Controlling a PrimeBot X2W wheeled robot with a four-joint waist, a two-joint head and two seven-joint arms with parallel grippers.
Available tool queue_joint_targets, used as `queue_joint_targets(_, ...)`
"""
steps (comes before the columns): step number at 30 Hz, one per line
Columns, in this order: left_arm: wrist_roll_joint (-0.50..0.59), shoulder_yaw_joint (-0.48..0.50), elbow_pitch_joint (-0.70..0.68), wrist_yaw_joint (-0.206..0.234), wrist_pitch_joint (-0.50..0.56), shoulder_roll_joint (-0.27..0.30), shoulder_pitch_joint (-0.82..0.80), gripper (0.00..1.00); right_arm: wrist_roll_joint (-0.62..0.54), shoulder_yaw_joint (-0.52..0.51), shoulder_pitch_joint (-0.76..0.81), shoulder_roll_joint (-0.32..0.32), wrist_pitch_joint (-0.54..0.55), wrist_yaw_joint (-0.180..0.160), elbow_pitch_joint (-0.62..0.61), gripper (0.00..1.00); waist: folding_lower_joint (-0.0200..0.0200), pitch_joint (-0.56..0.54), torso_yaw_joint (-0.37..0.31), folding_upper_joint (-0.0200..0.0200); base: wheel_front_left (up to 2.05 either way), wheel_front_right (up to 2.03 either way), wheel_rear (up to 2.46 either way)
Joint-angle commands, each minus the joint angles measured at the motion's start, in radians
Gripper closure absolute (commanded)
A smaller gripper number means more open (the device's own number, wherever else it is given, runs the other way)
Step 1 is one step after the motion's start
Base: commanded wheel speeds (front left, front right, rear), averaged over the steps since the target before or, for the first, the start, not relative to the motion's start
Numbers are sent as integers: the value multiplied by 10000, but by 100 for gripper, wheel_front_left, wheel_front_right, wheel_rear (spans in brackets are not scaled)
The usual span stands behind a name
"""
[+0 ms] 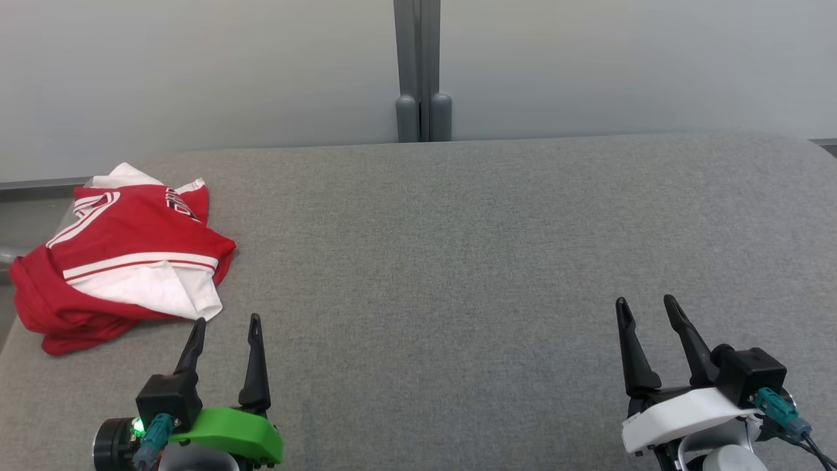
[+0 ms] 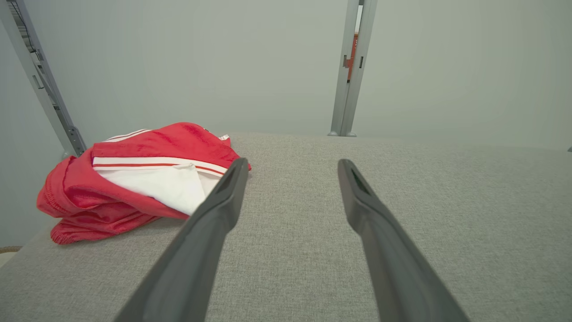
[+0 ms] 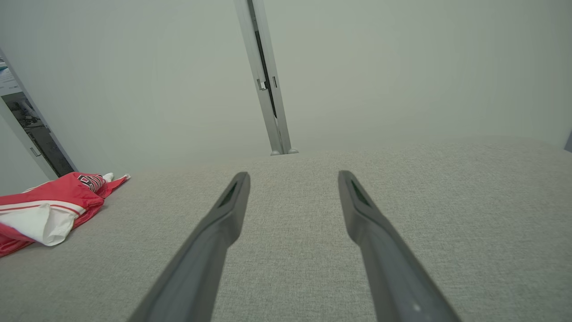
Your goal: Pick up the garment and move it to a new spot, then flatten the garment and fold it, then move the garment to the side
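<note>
Fingers of left gripper stood apart, nothing between them; right gripper likewise spread and empty. All four fingers were long, dark, matte, tapering to narrow tips. Work surface was grey woven fabric, padded, with rounded far corners. Garment lay crumpled at the surface's far-left edge, ahead and left of the left gripper. That gripper's left fingertip was held well above the table, clear of the white hem. Right gripper was well apart from it. Garment was smooth red cloth with white panels, thin red-and-white stripes and dark lettering near its far end, folded over itself in a loose heap.
</note>
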Motion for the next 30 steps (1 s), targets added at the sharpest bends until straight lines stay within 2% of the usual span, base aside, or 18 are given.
queue_joint_targets(1, -55, 15, -47, 41, 67, 65, -15, 0, 103, 0, -25, -36, -35, 4, 57, 0, 0, -7, 8, 0, 0, 0, 0)
queue_joint_targets(19, -214, 6, -175, 234, 134, 262, 158, 0, 207, 30, -64, -64, -35, 4, 193, 0, 0, -49, 90, 0, 0, 0, 0)
queue_joint_targets(30, -145, -13, -307, 444, 126, 358, 109, 0, 199, 144, -64, 14, -35, 4, 240, 0, 0, -85, 618, 0, 0, 0, 0)
